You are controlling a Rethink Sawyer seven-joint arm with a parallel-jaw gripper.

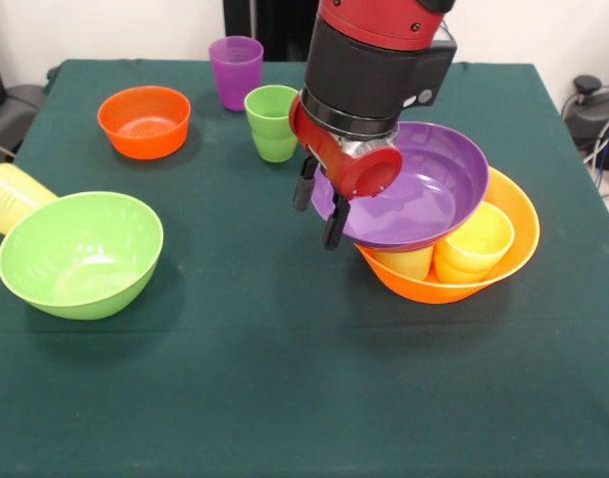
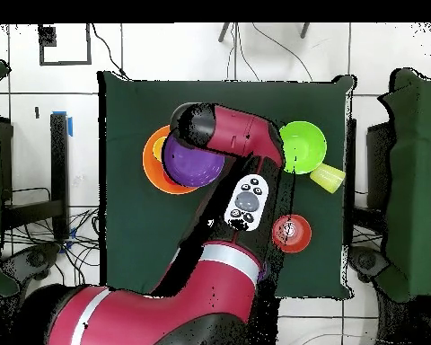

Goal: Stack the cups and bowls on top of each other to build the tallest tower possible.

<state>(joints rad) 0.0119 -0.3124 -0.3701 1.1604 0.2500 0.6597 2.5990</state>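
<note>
The purple bowl (image 1: 424, 184) sits tilted, mouth up toward the camera, on yellow cups (image 1: 474, 242) inside the yellow-orange bowl (image 1: 513, 239). The gripper (image 1: 319, 209) hangs at its rim, fingers fully open, holding nothing.

We see even, bright indoor light from above; soft shadows fall beside the lime green bowl (image 1: 81, 254) and under the yellow-orange bowl (image 1: 513, 249) on the table (image 1: 285, 398). Pale glare streaks the purple bowl (image 1: 434, 189). The front view is fairly sharp; the overhead one looks grainier
</note>
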